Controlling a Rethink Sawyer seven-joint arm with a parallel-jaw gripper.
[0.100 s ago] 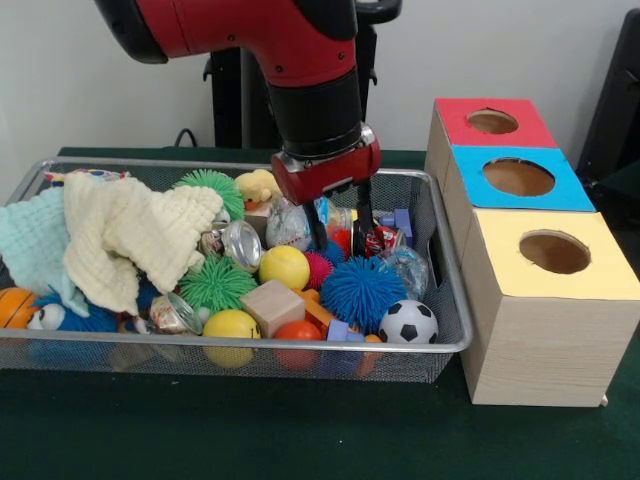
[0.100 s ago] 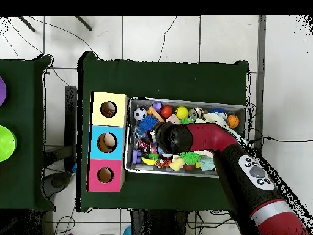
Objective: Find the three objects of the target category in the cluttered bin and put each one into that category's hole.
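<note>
A wire mesh bin (image 1: 450,300) holds several toys: a blue spiky ball (image 1: 362,292), a small soccer ball (image 1: 408,322), a yellow ball (image 1: 284,267), a green spiky ball (image 1: 216,283), a wooden block (image 1: 272,305) and a rubber duck (image 1: 256,187). My gripper (image 1: 340,243) reaches down into the bin's right middle, open, its fingers straddling a small red toy (image 1: 345,240) just behind the blue spiky ball. Beside the bin stands a wooden box with a red hole (image 1: 492,121), a blue hole (image 1: 518,177) and a yellow hole (image 1: 555,252). In the overhead view the arm (image 2: 202,136) hides the gripper.
A cream cloth (image 1: 130,235) and a pale teal cloth (image 1: 35,240) cover the bin's left part, with an orange ball (image 1: 15,307) below them. In the overhead view, a second green table at the left carries a green disc (image 2: 5,142).
</note>
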